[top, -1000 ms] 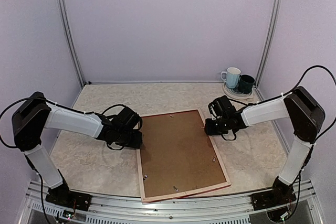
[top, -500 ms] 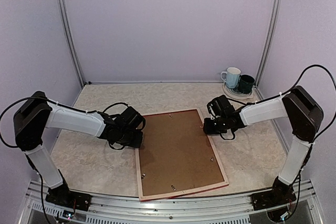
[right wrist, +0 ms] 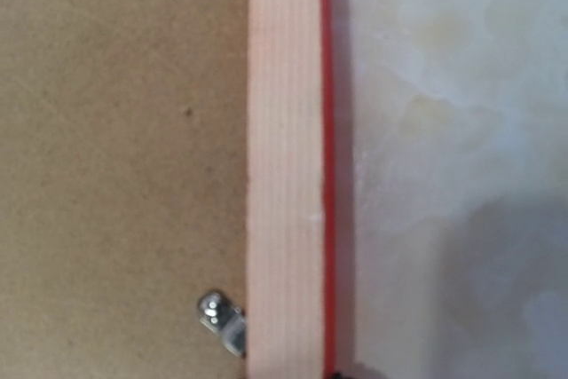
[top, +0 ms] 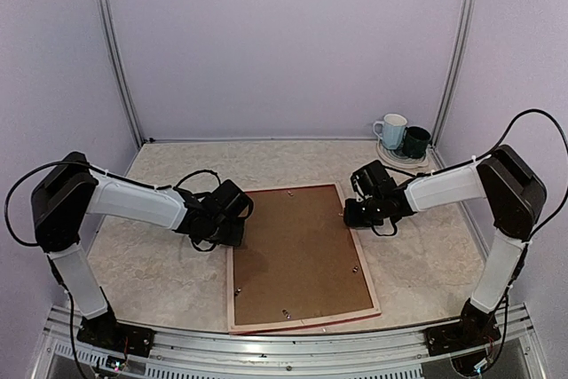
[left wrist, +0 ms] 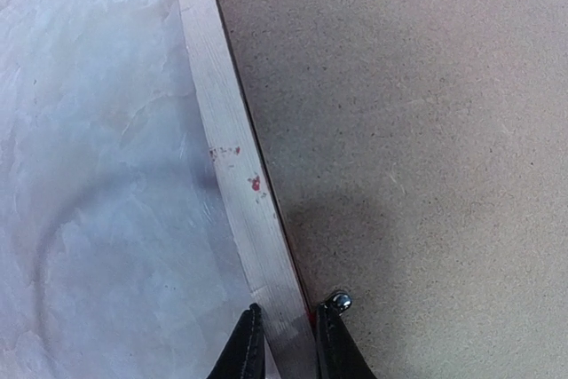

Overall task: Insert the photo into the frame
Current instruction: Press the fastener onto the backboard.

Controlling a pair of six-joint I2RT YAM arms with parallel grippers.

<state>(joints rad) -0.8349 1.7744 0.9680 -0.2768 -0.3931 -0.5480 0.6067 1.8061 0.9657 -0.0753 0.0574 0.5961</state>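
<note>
The frame [top: 232, 283] lies face down in the middle of the tabletop [top: 151, 281], slightly skewed. Its near edge, where a red strip shows, sits close to the arms' bases. Its pale wooden back faces up, and a brown backing board [top: 297, 250] fills the opening. Small metal clips [top: 358, 267] sit along the board's margins.

The left gripper [top: 232, 235] reaches in low from the left to the far part of the frame's left rail. In the left wrist view its fingers [left wrist: 246, 348] stand narrow, one on each side of the pale rail [left wrist: 232, 157] and pinching it. A small metal stud [left wrist: 338, 301] lies just beside the inner finger, on the board's edge.

The right gripper [top: 349, 215] sits at the frame's right rail near the far corner. Its wrist camera looks straight onto the rail [right wrist: 284, 130], with the red outer edge beside it and one clip [right wrist: 222, 317] on the board. Only a dark sliver shows at the bottom edge of that view, so I cannot tell how its fingers stand.

In the far right corner, well apart from the frame, a white mug [top: 390, 130] and a dark green mug [top: 415, 141] stand just beside each other on a pale saucer [top: 390, 161]. Black cables loop off both wrists, and the left one droops near the frame's far left corner.
</note>
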